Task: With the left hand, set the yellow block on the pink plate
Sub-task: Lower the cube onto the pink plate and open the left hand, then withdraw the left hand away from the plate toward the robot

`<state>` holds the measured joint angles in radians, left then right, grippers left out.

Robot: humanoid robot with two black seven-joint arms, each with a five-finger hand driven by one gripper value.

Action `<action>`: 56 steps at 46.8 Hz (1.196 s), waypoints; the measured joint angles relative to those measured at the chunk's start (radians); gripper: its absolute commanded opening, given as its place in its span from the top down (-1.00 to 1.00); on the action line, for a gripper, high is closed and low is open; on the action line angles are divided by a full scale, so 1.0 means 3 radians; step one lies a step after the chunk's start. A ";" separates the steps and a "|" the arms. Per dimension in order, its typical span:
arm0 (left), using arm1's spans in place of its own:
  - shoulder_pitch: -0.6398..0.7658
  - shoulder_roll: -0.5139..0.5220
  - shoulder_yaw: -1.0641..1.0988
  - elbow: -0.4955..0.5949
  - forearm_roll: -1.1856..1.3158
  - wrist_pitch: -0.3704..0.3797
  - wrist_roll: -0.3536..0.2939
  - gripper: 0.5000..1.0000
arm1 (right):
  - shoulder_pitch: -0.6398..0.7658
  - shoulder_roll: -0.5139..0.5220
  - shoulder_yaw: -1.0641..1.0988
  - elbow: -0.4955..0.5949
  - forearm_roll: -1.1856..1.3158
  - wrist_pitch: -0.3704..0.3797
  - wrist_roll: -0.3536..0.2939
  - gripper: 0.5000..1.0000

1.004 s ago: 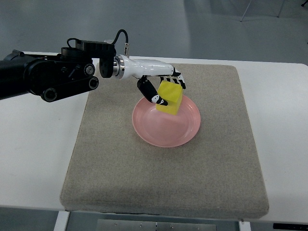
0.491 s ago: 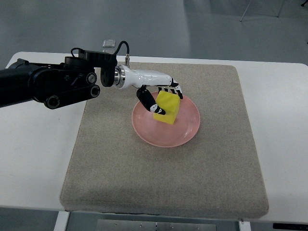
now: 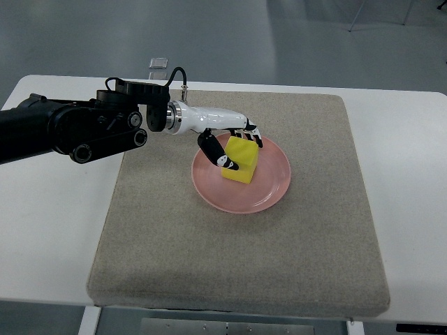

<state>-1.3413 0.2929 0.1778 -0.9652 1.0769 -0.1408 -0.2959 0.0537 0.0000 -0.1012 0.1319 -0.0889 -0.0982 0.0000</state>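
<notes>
Left robot hand holds the yellow block on the pink plate.

A white desk (image 3: 49, 230) carries a beige felt mat (image 3: 237, 251), with grey floor beyond at twelve o'clock, where a small pale object (image 3: 159, 62) lies, too small to identify, and thin metal legs are cut off at the top edge near one o'clock. The black left arm (image 3: 63, 129) enters from nine o'clock. The left robot hand (image 3: 234, 143) has its thumb and fingers closed around the yellow block (image 3: 241, 159); its fingertips are partly hidden behind the block. The pink plate (image 3: 269, 188) sits on the mat, and the block rests in its twelve o'clock part.
</notes>
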 measured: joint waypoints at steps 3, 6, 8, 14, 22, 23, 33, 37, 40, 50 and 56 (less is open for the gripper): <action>0.0001 0.0000 0.0002 -0.0002 0.0000 -0.0005 -0.0005 -0.23 | 0.0000 0.0000 0.0000 0.0000 0.0000 0.0000 0.0000 -0.69; 0.0001 0.0000 0.0004 -0.0005 0.0000 -0.0006 -0.0007 -0.43 | 0.0000 0.0000 0.0000 0.0000 0.0000 0.0000 0.0000 -0.69; 0.0002 0.0000 0.0005 -0.0008 0.0000 -0.0006 -0.0012 -0.56 | 0.0000 0.0000 0.0000 0.0000 0.0000 0.0000 0.0000 -0.69; 0.0002 0.0004 0.0010 -0.0013 0.0005 -0.0011 -0.0035 -0.85 | 0.0000 0.0000 0.0000 0.0000 0.0000 0.0000 0.0000 -0.69; 0.0008 0.0016 0.0014 -0.0028 0.0005 -0.0016 -0.0042 -0.95 | 0.0000 0.0000 0.0000 0.0000 0.0000 0.0000 0.0000 -0.69; 0.0007 0.0019 0.0014 -0.0029 0.0005 -0.0016 -0.0042 -0.95 | 0.0000 0.0000 0.0000 0.0000 0.0000 0.0000 0.0000 -0.69; -0.0039 0.0074 -0.0005 -0.0026 -0.0005 -0.0045 -0.0042 -0.95 | 0.0000 0.0000 0.0000 0.0000 0.0000 0.0000 0.0000 -0.69; -0.0052 0.0139 -0.0023 -0.0014 -0.0025 -0.0117 -0.0042 -0.95 | 0.0000 0.0000 0.0000 0.0000 0.0000 0.0000 0.0000 -0.69; -0.0053 0.0185 -0.0025 0.0000 -0.0031 -0.0143 -0.0042 -0.95 | 0.0000 0.0000 0.0000 0.0000 0.0000 0.0000 0.0000 -0.69; -0.0067 0.0335 -0.0030 0.0190 -0.0045 -0.0149 -0.0044 -0.94 | 0.0000 0.0000 0.0000 0.0000 0.0000 0.0000 0.0000 -0.69; -0.0055 0.0357 -0.0037 0.0424 -0.0050 -0.0142 -0.0057 -0.93 | 0.0000 0.0000 0.0000 0.0000 0.0000 0.0000 0.0000 -0.69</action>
<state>-1.3579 0.4000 0.1667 -0.8379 1.0618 -0.1834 -0.3131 0.0537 0.0000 -0.1012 0.1319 -0.0889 -0.0982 0.0000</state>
